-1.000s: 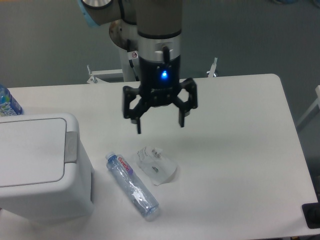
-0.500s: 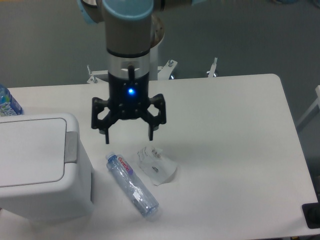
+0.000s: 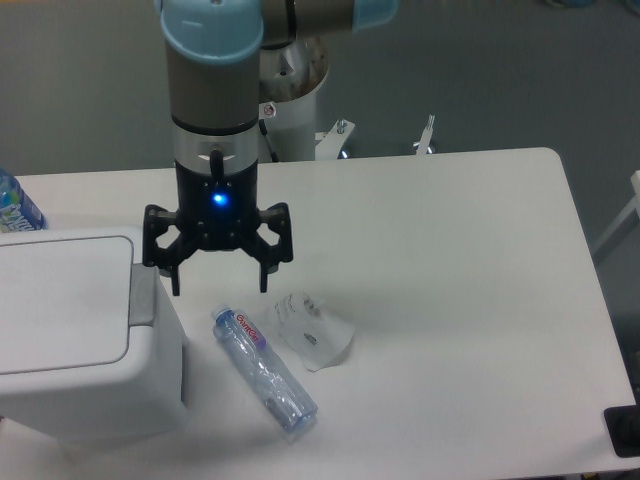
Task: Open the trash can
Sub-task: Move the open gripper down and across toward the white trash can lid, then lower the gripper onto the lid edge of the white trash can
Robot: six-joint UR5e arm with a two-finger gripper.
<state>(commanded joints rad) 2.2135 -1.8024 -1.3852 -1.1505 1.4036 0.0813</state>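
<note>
The trash can (image 3: 80,340) is a large boxy white bin at the left of the table, with a flat rectangular lid (image 3: 62,300) lying shut and a grey push tab (image 3: 143,297) on its right edge. My gripper (image 3: 220,285) hangs open and empty above the table, just right of the tab, with its left finger close over the bin's right edge. Its blue light is on.
A clear plastic bottle (image 3: 264,372) lies on the table right of the bin. A crumpled clear wrapper (image 3: 313,331) lies beside it. Another bottle (image 3: 17,207) stands at the far left behind the bin. The arm's base stands behind the table.
The gripper has moved steadily left across the table, from above the wrapper to beside the bin's push tab. It stays open. Nothing else has moved.
</note>
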